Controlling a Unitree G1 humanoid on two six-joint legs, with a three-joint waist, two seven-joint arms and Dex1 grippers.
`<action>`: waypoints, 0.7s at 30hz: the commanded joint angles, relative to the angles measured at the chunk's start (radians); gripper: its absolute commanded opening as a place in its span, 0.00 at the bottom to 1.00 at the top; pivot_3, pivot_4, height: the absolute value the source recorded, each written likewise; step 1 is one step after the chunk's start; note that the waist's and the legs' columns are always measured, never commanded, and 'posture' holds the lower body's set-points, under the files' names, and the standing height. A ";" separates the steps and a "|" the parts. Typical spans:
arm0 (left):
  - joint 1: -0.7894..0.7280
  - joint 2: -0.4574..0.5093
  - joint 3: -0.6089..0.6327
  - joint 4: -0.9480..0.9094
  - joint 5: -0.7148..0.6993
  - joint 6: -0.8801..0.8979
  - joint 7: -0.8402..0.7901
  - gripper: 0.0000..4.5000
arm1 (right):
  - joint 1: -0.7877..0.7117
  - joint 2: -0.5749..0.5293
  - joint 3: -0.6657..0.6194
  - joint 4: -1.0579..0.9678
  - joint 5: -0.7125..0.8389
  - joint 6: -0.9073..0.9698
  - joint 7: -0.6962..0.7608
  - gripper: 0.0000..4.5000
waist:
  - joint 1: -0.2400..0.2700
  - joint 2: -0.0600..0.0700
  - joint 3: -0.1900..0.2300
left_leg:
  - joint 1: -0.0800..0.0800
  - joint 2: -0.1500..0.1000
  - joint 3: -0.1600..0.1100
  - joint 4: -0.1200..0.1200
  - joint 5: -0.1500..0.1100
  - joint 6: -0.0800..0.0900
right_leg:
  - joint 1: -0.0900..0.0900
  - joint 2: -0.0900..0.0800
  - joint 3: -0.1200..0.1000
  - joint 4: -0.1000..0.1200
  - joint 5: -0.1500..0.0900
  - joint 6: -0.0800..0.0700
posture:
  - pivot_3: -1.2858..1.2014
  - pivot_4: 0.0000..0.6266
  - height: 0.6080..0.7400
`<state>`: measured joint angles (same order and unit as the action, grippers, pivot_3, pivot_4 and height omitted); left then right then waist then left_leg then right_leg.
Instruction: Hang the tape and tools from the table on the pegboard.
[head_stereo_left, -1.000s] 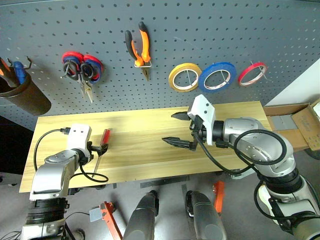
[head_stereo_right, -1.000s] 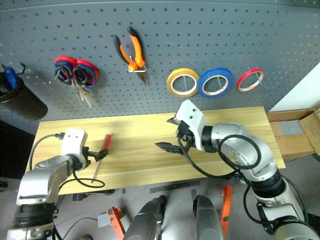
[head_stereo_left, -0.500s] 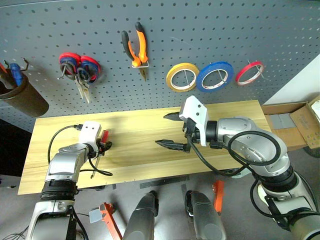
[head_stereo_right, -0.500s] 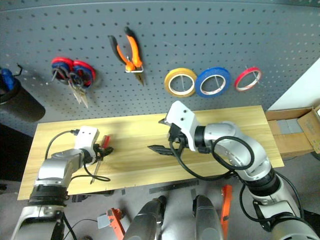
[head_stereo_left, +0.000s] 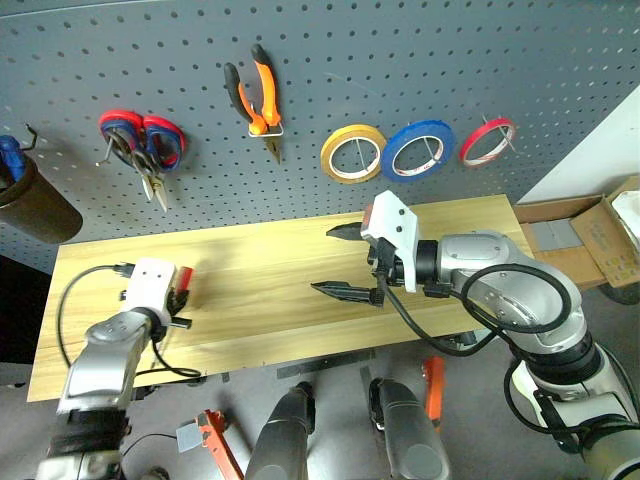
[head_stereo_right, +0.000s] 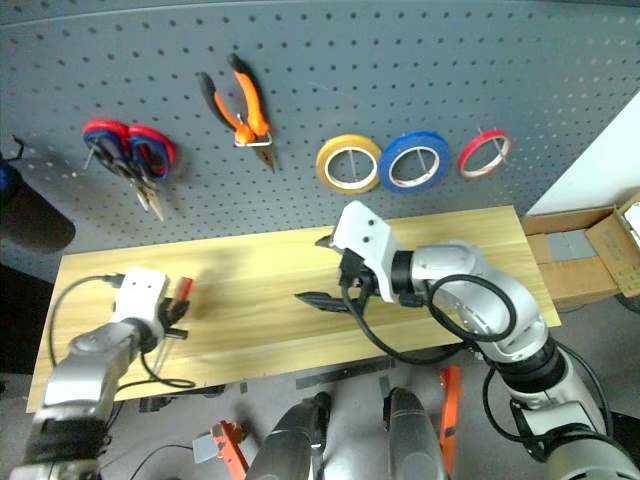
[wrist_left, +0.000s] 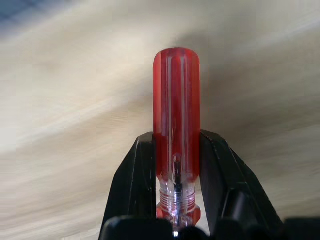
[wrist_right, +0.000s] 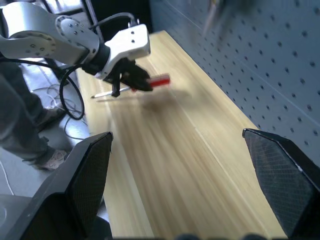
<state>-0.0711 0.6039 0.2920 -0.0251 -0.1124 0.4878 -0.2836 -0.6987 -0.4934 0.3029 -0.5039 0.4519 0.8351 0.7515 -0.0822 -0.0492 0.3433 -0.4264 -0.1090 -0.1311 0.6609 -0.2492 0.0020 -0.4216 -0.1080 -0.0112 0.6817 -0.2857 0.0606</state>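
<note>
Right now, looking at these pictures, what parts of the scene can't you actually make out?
- Screwdriver shaft: in the left wrist view the left gripper hides it; its red handle is clamped.
- Cup on the pegboard: cut off by the left eye view's edge, contents unclear.
- Pliers and scissors: hooks too small to see.
- Right wrist view: the table is blurred beyond the open right gripper.
</note>
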 joint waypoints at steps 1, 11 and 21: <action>0.066 -0.042 0.132 -0.158 0.001 -0.169 0.071 0.18 | 0.003 0.005 -0.034 -0.026 0.005 -0.128 0.056 1.00 | 0.002 0.000 0.000 | 0.000 0.000 0.000 0.000 0.000 0.000 | 0.000 0.000 0.000 0.000 0.000 0.000 | 0.47 0.55 1.00; 0.166 -0.095 0.261 -0.423 0.081 -0.321 0.192 0.18 | -0.041 0.012 -0.075 0.057 0.088 -0.249 0.218 1.00 | 0.023 0.000 0.000 | 0.000 0.000 0.000 0.001 0.000 0.000 | 0.001 0.000 -0.001 0.000 0.000 0.000 | 0.50 0.53 1.00; -0.104 -0.027 0.321 -0.537 0.024 -0.192 0.214 0.18 | -0.074 0.006 -0.087 0.139 0.066 -0.307 0.264 1.00 | 0.052 0.000 0.000 | 0.000 0.000 -0.001 0.001 0.000 0.000 | 0.001 0.000 -0.002 0.000 0.001 0.000 | 0.51 0.49 1.00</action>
<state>-0.1503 0.5501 0.5627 -0.5039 -0.0751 0.2863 -0.0791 -0.7593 -0.4877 0.2395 -0.3457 0.5153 0.5542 1.0030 -0.0299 -0.0497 0.3430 -0.4264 -0.1091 -0.1320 0.6617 -0.2491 0.0017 -0.4209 -0.1077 -0.0139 0.6816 -0.2848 0.0604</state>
